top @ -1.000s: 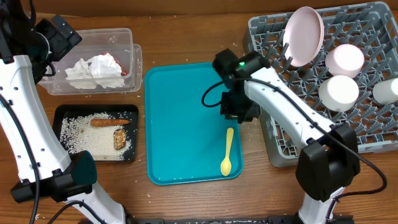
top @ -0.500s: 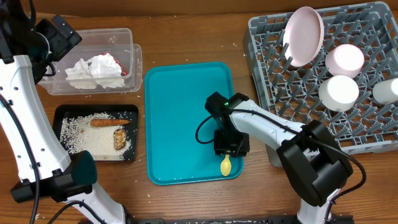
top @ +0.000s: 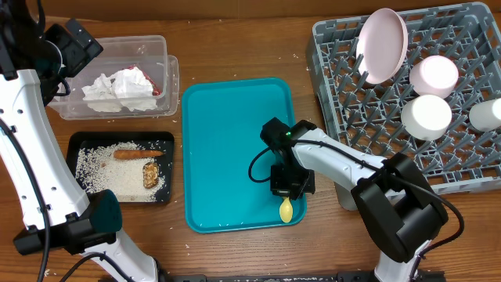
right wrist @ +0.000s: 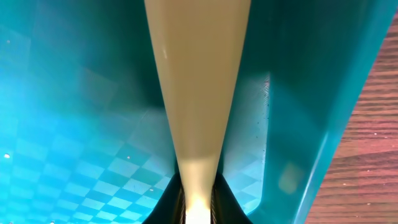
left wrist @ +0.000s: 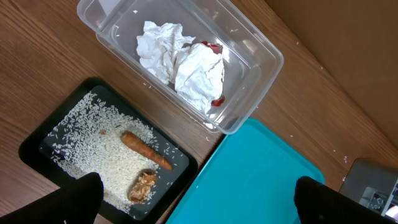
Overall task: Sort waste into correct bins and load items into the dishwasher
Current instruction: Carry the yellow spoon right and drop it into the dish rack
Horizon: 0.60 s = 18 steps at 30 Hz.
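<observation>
Since a second ago my right arm has swung down from the teal tray's far right edge to its near right corner. My right gripper [top: 286, 188] has gone from part-open to clamped. My left arm has not moved.

From overhead, my right gripper sits over the handle of the pale yellow spoon [top: 286, 210]. The spoon's bowl shows just below it, and the spoon lies in the teal tray [top: 227, 141] beside the right rim. To the right, the grey dish rack [top: 333, 39] holds the pink plate [top: 383, 43] on edge, a whitish bowl [top: 434, 74], a second bowl [top: 427, 115] and the white cup [top: 487, 115]. My left gripper [top: 69, 41] hovers at the far left, beside the clear tub [top: 168, 74].

Through my left wrist camera, my left fingertips [left wrist: 68, 202] stand spread wide and hold nothing. Below them the clear tub holds the crumpled napkin [left wrist: 186, 68] and the red wrapper [left wrist: 214, 48]. The black tray [left wrist: 186, 165] holds rice crumbs [left wrist: 87, 143], the carrot stick [left wrist: 144, 149] and the brown chunk [left wrist: 143, 185].

Through my right wrist camera, the spoon's handle [right wrist: 199, 93] runs up from between my right fingers [right wrist: 165, 202], which pinch its narrow end tight. The tray's floor lies to the left and its wall to the right, with the wooden table [right wrist: 373, 155] beyond.
</observation>
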Each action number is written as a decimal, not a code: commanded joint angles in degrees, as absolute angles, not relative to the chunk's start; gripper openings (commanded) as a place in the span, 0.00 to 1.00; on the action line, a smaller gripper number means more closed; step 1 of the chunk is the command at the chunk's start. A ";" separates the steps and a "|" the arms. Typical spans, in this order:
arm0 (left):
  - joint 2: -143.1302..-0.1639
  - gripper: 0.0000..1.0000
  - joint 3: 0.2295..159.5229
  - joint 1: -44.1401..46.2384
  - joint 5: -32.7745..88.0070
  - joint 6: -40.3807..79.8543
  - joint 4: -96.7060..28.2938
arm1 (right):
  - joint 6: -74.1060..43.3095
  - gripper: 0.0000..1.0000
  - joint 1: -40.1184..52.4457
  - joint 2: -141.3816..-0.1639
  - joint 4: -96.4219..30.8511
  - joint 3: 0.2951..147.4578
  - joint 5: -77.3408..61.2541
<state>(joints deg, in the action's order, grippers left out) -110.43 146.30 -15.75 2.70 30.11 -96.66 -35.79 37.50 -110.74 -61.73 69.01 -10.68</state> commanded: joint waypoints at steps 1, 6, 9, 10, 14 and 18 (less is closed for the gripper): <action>-110.61 1.00 146.41 -15.35 1.91 30.87 -96.68 | -35.53 0.04 36.82 -111.33 -63.46 71.20 -9.93; -110.61 1.00 146.41 -15.35 1.91 30.87 -96.68 | -32.49 0.04 34.33 -111.33 -71.20 80.55 -7.16; -110.61 1.00 146.41 -15.35 1.91 30.87 -96.68 | -32.36 0.04 31.97 -111.31 -77.58 88.23 -0.97; -110.61 1.00 146.41 -15.35 1.91 30.87 -96.68 | -31.14 0.04 30.98 -111.31 -79.59 91.05 0.91; -110.61 1.00 146.41 -15.35 1.91 30.87 -96.68 | -26.04 0.04 25.50 -111.31 -84.33 101.91 7.55; -110.61 1.00 146.41 -15.35 1.91 30.87 -96.68 | -20.36 0.04 18.83 -111.31 -82.32 108.51 8.95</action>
